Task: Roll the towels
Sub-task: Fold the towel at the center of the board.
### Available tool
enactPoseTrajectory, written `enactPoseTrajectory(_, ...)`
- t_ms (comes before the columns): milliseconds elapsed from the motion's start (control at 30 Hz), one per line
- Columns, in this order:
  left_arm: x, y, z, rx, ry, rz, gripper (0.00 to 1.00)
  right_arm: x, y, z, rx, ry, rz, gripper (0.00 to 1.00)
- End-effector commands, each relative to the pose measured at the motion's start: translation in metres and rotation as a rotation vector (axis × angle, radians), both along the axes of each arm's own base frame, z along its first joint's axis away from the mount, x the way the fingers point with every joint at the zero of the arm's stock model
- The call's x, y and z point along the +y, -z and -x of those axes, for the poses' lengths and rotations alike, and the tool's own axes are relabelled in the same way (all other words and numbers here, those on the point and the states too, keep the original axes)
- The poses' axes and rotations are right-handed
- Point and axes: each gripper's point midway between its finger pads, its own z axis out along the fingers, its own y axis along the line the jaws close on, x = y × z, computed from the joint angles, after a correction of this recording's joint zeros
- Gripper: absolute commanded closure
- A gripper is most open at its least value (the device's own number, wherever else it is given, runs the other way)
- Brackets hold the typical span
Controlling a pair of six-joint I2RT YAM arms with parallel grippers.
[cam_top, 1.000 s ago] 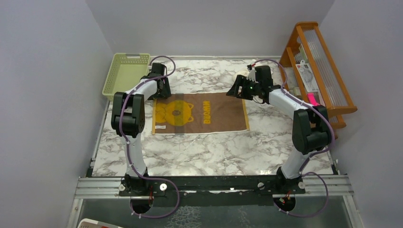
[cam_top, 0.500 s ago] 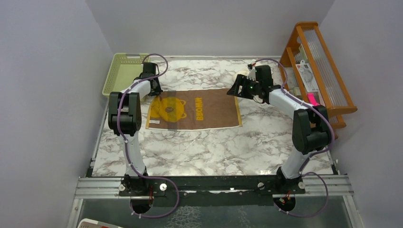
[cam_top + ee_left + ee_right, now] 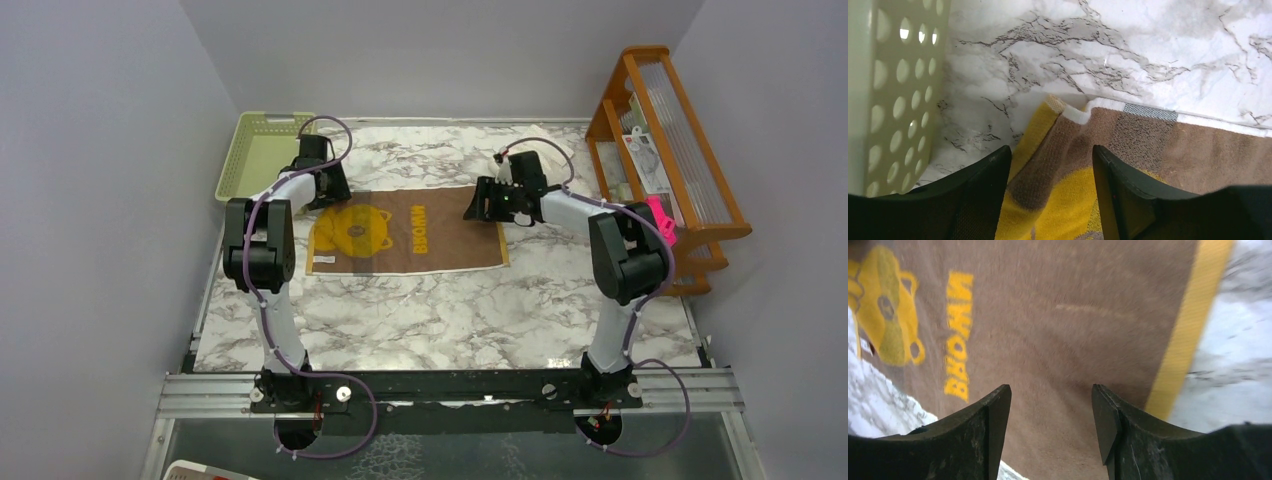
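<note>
The brown towel with mustard-yellow border, bear print and lettering lies flat on the marble table. My left gripper is open at its far left corner. In the left wrist view the gripper straddles that corner, which is turned up and shows yellow backing. My right gripper is open over the far right corner. In the right wrist view it hovers above brown cloth beside the yellow border. The cream-white towel lies on the table just beyond my right gripper.
A light-green plastic basket stands at the far left, right beside my left gripper; its perforated wall fills the left wrist view's left side. A wooden rack stands at the far right. Grey walls enclose the table.
The brown towel slid left and away, then stayed put. My right gripper moved left and down onto the towel's far right corner. My left gripper shifted only slightly.
</note>
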Motion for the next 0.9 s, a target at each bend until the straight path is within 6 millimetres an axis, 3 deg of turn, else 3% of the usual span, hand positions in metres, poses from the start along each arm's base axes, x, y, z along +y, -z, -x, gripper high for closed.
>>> enactPoseTrajectory(0,-0.014,-0.034,0.002,-0.043,0.058,0.063,0.36,0.013,0.029,0.026,0.092,-0.057,-0.060,0.39)
enactPoseTrajectory(133,-0.019,-0.043,0.002,-0.048,0.108,0.075,0.36,-0.013,0.058,0.049,0.199,0.020,-0.023,0.40)
enactPoseTrajectory(267,-0.016,-0.046,0.005,-0.042,0.131,0.076,0.36,-0.052,0.077,0.078,0.321,0.126,-0.054,0.40)
enactPoseTrajectory(433,-0.012,-0.042,0.009,-0.042,0.131,0.077,0.36,-0.089,0.073,0.102,0.333,0.209,0.010,0.40)
enactPoseTrajectory(633,-0.035,-0.031,-0.006,-0.069,0.194,0.187,0.48,-0.094,0.060,0.095,0.284,0.199,0.041,0.40)
enactPoseTrajectory(867,-0.044,-0.025,-0.022,-0.113,0.229,0.181,0.50,-0.086,0.056,0.090,0.278,0.171,0.003,0.41)
